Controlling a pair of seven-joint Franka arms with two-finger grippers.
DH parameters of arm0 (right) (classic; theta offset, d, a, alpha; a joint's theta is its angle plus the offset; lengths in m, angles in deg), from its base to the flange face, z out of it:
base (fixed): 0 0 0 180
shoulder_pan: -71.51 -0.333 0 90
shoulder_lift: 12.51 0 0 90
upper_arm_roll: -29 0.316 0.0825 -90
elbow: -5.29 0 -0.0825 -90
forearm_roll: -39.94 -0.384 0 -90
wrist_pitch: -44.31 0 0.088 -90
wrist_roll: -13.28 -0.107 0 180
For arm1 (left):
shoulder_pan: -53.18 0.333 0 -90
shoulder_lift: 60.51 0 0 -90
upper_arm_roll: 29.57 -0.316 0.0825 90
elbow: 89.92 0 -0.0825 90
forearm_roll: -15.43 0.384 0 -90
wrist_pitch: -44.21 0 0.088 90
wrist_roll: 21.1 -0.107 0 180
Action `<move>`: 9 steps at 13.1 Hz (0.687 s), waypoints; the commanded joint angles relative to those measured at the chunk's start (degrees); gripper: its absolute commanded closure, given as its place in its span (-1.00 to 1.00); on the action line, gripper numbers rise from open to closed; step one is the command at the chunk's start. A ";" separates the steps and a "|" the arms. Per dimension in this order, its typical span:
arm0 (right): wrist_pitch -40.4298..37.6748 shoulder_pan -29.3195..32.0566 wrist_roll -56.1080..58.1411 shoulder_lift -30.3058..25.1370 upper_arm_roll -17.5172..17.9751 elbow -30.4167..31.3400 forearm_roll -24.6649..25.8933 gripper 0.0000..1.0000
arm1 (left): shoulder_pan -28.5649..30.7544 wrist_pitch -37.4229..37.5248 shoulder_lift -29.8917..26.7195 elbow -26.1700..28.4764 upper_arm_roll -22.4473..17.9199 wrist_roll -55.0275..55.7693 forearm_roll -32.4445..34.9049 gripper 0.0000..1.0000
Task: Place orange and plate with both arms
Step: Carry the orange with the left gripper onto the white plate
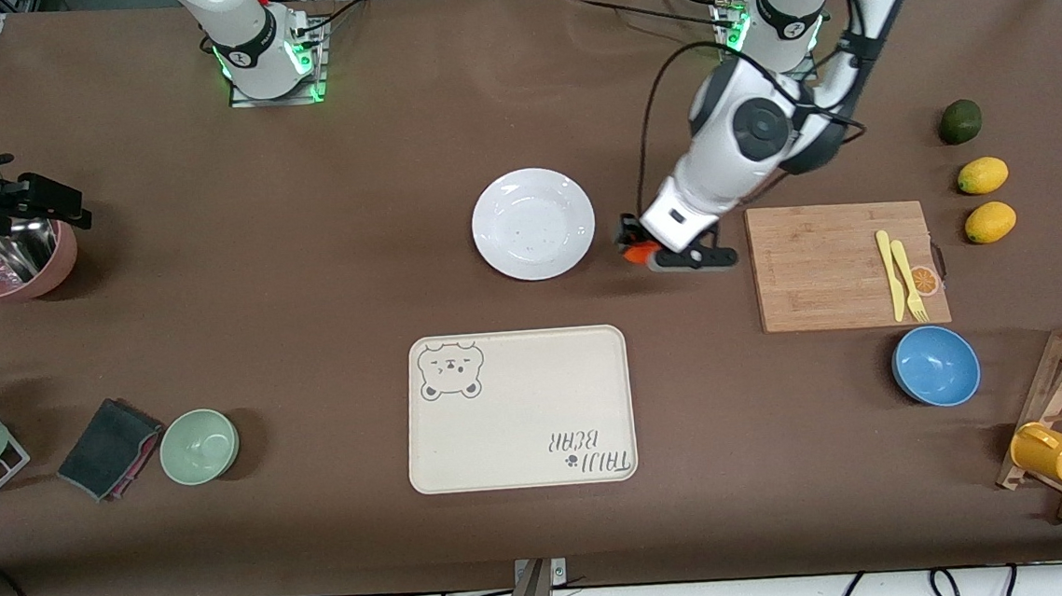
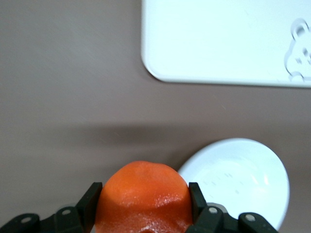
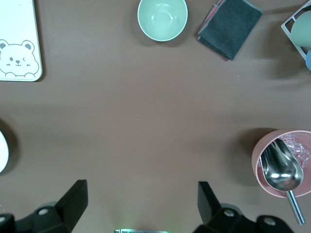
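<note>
The orange (image 1: 637, 252) is held between the fingers of my left gripper (image 1: 642, 251), which is shut on it well above the brown table, beside the white plate (image 1: 533, 223) on the plate's left-arm side. In the left wrist view the orange (image 2: 143, 187) fills the left gripper (image 2: 144, 198), with the plate (image 2: 243, 177) close by. My right gripper (image 1: 58, 211) is open and empty, up over the right arm's end of the table near a pink bowl (image 1: 15, 264). In the right wrist view the right gripper (image 3: 143, 196) has its fingers wide apart, and a sliver of the plate (image 3: 2, 151) shows.
A cream bear tray (image 1: 518, 409) lies nearer to the camera than the plate. A wooden cutting board (image 1: 828, 263) with yellow cutlery lies beside the left gripper. A blue bowl (image 1: 936, 365), lemons (image 1: 982, 176), a green bowl (image 1: 199, 445), a grey cloth (image 1: 109, 448) and the scoop (image 3: 282, 170) in the pink bowl are also here.
</note>
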 commanded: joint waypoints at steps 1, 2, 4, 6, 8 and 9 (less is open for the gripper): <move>-1.18 0.09 0.69 0.18 -0.18 -1.07 -0.67 -1.00 | -4.83 -0.28 2.76 -1.04 -0.06 5.51 -1.08 1.00; -1.18 0.09 0.60 0.09 -0.10 -1.07 -0.67 -1.00 | -5.37 -1.06 3.55 -2.08 0.03 7.89 -1.00 1.00; -1.18 0.00 0.69 0.09 -0.10 -1.07 -0.67 -1.00 | -7.30 -1.51 4.34 -3.41 -0.06 11.68 -1.00 1.00; -2.41 0.09 0.60 0.09 -0.10 -1.07 -0.58 -1.00 | -10.02 -1.51 6.10 -5.34 -0.06 15.72 -1.00 1.00; -2.59 0.09 0.60 0.09 -0.01 -1.07 -0.67 -1.00 | -13.09 -1.86 8.47 -6.48 -0.40 19.33 0.57 1.00; -2.59 0.00 0.60 0.09 -0.01 -1.07 -0.67 -1.00 | -14.41 -2.21 10.05 -7.45 -0.58 21.87 2.33 1.00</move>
